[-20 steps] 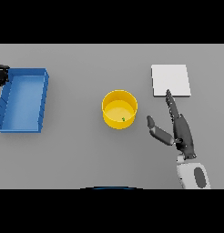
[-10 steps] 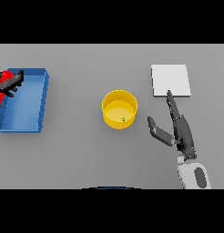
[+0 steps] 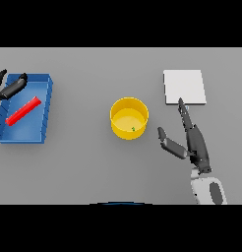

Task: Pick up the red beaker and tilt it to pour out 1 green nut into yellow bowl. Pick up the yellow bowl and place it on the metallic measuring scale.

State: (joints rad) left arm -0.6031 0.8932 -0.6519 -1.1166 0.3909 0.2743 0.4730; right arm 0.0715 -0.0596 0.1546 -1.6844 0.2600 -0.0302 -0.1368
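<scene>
One nut point(image 3: 133, 129) lies in your bowl point(image 3: 129, 118). Beaker point(image 3: 23, 110) lies in the tray point(image 3: 46, 106). Left hand point(image 3: 9, 88) and right hand point(image 3: 191, 141): fingers spread, holding nothing.

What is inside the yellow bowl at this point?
One small green nut lies on the floor of the yellow bowl, toward its near right side. The near wall hides a thin strip of the floor.

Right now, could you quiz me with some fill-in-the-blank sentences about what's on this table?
1. The red beaker lies inside the ____ tray.
2. The small green nut sits in the ____ bowl.
3. The right hand has a fingertip touching the ____ scale.
4. The left hand shows at the tray's ____ corner.

Missing words: blue; yellow; metallic; far-left
</scene>
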